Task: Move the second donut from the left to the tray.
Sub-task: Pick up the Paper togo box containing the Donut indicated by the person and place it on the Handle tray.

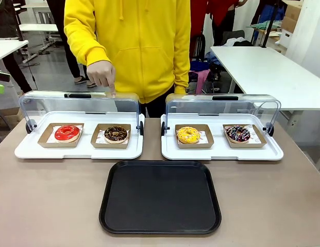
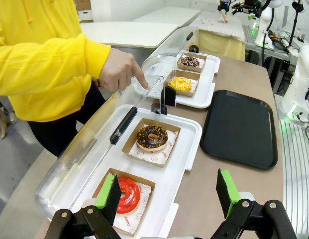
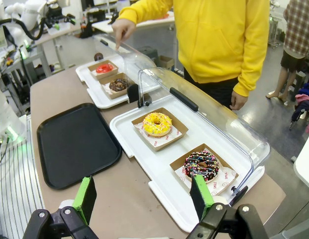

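closest to the front camera lies the tray (image 1: 160,198), black and bare, just short of two white trays. the left gripper (image 2: 168,191) hangs near the outer end of the left white tray (image 1: 77,152), jaws spread with nothing between them. the right gripper (image 3: 143,195) is likewise wide and empty by the outer end of the right white tray (image 1: 221,153). the step in hand looks like the approach, with nothing lifted yet. the left arm seems better placed: it should come down from above, straddle the cardboard holder (image 1: 95,139) rather than pinch the glaze, keep clear of the left lid (image 1: 80,103) and of the person's hand (image 1: 102,73), whose finger points down just above that lid, then lift over the white rim and set down mid-tray. both clear lids are swung up and back. on the left white tray two brown holders sit side by side: the red-glazed donut (image 1: 67,133) in the outer one, the second donut from the left (image 1: 116,134) in the inner one, dark with pale sprinkles. the right white tray holds a yellow donut (image 1: 188,135) and a donut with multicoloured sprinkles (image 1: 237,134), each in its own holder.
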### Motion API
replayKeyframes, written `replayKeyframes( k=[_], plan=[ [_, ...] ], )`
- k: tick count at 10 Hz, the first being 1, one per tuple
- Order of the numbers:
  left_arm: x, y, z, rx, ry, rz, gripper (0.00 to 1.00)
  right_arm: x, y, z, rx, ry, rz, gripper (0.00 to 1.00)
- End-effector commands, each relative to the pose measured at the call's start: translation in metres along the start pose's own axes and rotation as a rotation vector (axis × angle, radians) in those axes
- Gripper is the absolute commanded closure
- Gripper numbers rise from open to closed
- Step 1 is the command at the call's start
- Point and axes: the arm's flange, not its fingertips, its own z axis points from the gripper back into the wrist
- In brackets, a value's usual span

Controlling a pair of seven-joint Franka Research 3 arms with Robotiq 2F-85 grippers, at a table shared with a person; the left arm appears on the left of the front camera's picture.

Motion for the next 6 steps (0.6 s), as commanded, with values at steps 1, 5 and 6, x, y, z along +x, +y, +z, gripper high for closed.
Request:
replayKeyframes(
  k=[1,5,6],
  plan=[
    [0.001,0.0,0.0,-0.007,-0.019,-0.006,0.0,0.003,-0.004,-0.001,-0.003,-0.03,0.026,0.0],
    [0.0,0.0,0.0,0.0,0.0,0.0,0.0,0.003,-0.004,-0.001,-0.003,-0.03,0.026,0.0],
    [0.016,0.008,0.001,-0.016,0.059,-0.024,0.0,0.003,-0.004,-0.001,-0.003,-0.03,0.026,0.0]
  ],
)
